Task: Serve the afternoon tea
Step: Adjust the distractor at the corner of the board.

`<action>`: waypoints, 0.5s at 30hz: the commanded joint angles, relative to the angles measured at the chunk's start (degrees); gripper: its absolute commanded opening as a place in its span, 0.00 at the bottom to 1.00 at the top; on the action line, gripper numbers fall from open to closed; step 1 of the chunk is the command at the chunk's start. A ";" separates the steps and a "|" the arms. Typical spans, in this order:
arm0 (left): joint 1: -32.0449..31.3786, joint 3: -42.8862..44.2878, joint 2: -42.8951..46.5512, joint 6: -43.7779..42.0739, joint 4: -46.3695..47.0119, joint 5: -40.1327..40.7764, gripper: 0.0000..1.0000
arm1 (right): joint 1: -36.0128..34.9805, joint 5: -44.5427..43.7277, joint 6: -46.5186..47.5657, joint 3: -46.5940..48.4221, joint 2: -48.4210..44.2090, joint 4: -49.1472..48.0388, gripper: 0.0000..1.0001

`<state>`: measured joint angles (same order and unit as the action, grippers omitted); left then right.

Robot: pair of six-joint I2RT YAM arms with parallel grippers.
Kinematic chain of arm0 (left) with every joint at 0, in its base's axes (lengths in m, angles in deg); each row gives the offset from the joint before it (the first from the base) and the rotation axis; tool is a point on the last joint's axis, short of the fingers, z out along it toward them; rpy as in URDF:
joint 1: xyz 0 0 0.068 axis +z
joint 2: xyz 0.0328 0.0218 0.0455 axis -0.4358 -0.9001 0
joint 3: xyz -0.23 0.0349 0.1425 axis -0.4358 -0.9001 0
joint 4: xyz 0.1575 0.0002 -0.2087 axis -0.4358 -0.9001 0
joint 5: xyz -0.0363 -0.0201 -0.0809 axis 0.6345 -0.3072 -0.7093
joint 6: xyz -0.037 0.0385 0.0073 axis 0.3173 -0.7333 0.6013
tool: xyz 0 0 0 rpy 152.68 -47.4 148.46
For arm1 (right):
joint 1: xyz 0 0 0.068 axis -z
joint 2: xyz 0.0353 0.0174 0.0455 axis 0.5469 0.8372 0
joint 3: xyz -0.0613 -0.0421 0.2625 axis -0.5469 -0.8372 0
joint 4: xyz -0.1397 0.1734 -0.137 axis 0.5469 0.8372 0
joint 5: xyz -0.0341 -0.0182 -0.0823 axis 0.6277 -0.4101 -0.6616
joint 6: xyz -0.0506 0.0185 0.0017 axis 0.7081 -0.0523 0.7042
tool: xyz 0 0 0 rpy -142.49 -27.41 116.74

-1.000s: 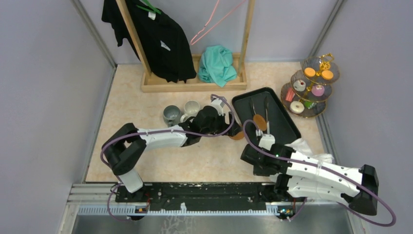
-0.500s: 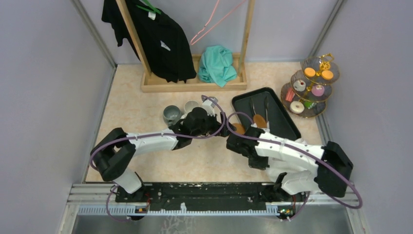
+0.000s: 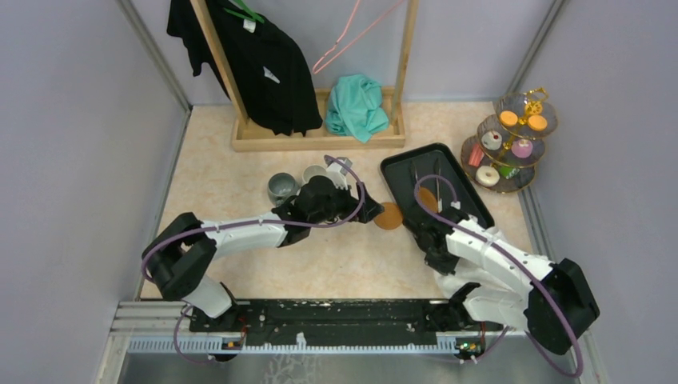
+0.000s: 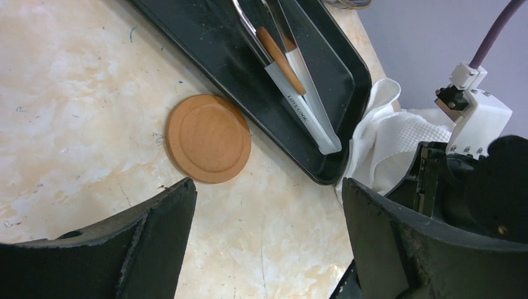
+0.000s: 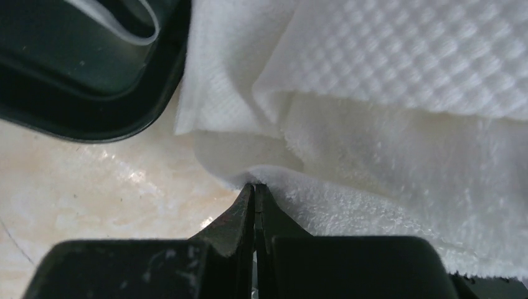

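The glass three-tier stand (image 3: 512, 144) with gold frame holds the sweets at the far right. A grey mug (image 3: 281, 189) stands beside a white mug (image 3: 314, 174), just left of my left gripper (image 3: 368, 210). My left gripper (image 4: 266, 187) is open and empty, a little short of a round wooden coaster (image 4: 208, 137), which also shows in the top view (image 3: 389, 216). My right gripper (image 5: 254, 185) is shut, and its tips touch the edge of a folded white towel (image 5: 386, 93). In the top view it (image 3: 436, 248) sits by the tray's near corner.
The black tray (image 3: 400, 172) holds long metal tongs (image 4: 286, 68) and lies between coaster and stand. Its near corner (image 5: 93, 93) lies against the towel (image 4: 386, 124). A wooden clothes rack (image 3: 320, 140) with black clothes and a teal cloth stands at the back.
My left gripper has drawn back to the left, leaving the coaster in full view on the table. My right arm swung left, then back right to the towel by the tray's corner.
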<state>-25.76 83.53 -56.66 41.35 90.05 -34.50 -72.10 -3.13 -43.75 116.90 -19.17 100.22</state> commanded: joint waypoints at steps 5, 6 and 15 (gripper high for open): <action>0.87 -0.50 1.37 0.45 1.22 0.16 0.91 | 7.46 -1.30 -3.84 -0.65 2.43 -0.90 0.00; 0.83 -0.44 1.21 0.47 1.17 0.15 0.91 | 8.66 -1.38 -3.95 -0.54 2.57 -0.66 0.00; 1.53 -0.11 0.39 0.54 1.22 -0.45 0.91 | 25.88 -3.45 -2.43 0.78 -2.76 -1.19 0.00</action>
<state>-24.82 83.27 -56.66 41.41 90.03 -34.50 -53.10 -3.20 -46.46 115.35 -19.04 99.08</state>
